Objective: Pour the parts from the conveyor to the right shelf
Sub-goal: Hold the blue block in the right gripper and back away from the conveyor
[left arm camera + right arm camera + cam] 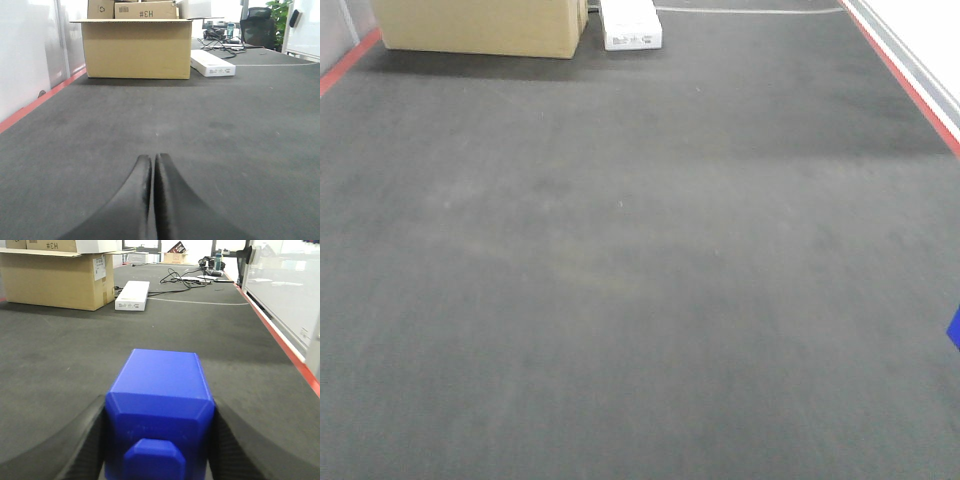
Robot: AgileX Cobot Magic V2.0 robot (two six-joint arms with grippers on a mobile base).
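One of the parts, a bright-blue block [160, 390] with a square knob facing the camera, fills the right wrist view. My right gripper [160, 407] is shut on it, one black finger pressed to each side, high over the conveyor [60, 340]. In the front view only a blue corner [954, 330] shows at the right edge, above the dark-grey belt [620, 250]. My left gripper [151, 157] is shut with nothing between its fingers, well above the belt [225, 125]. The right shelf is out of view.
A cardboard box [485, 25] and a flat white box [632, 25] sit at the belt's far end. Red rails [910, 85] run along both sides. Cables [180, 279] lie further back. A white panel [285, 285] stands along the right side.
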